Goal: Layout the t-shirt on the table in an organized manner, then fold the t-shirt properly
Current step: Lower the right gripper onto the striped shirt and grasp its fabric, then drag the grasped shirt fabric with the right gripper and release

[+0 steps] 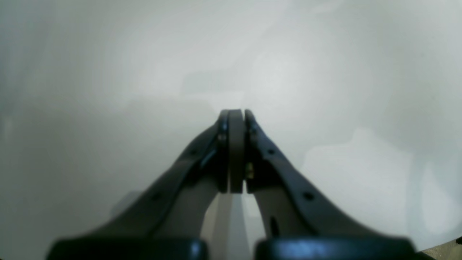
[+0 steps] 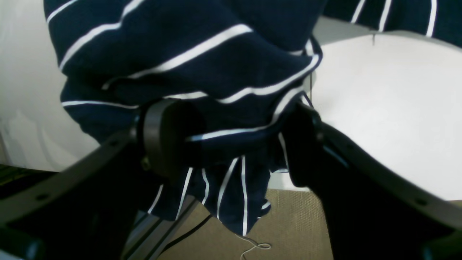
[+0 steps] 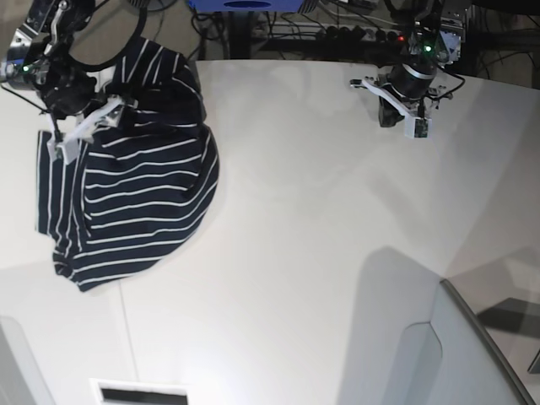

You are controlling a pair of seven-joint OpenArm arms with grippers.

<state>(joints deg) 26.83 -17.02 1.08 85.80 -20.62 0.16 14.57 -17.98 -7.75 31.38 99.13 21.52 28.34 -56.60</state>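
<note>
Presently the t-shirt [image 3: 135, 194] lies bunched at the upper left of the base view, heaped on the white worktop [image 3: 321, 228] with its top part hanging past the table edge; sleeves and collar cannot be made out in the folds. The right gripper [image 2: 238, 141] is closing its fingers [image 2: 162, 133] on a gathered wad of striped fabric, which hides the inner pad faces; a loose thread dangles below. The left gripper [image 1: 236, 119] sits at the upper right of the base view, well apart from the shirt, fingers pressed together on nothing. Its wrist view is blurred, showing only bare white surface.
</note>
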